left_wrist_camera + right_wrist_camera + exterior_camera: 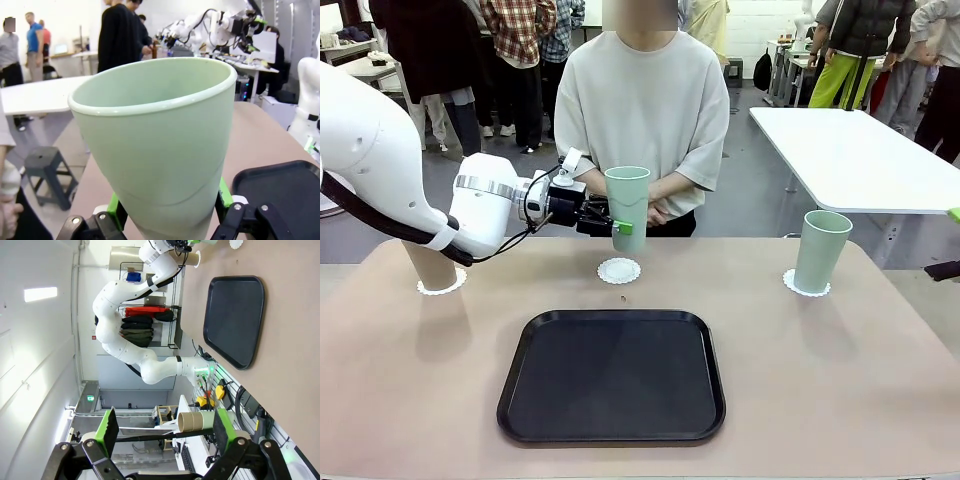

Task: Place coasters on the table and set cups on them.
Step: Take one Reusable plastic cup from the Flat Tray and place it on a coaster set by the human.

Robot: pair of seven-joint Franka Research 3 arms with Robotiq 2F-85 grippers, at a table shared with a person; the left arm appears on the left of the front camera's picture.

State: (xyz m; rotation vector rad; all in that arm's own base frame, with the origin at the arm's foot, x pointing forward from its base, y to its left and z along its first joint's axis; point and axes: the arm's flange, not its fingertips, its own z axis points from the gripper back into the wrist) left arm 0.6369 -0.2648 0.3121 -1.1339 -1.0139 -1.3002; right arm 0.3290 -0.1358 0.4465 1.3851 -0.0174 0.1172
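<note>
Above the far middle of the table (410,400): mint cup (626,207) upright, clenched in left gripper (610,222), hovering directly over bare coaster (619,270); straight descent needed. Right gripper (165,432) spread wide, holding nothing, off to the side.

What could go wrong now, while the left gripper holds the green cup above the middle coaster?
1. The left gripper holds the mint cup low on its body, so the cup could tip when released.
2. The free coaster is light paper; the cup's base may push it aside or land off centre.
3. The person's hands are just behind the cup and could be bumped.
</note>
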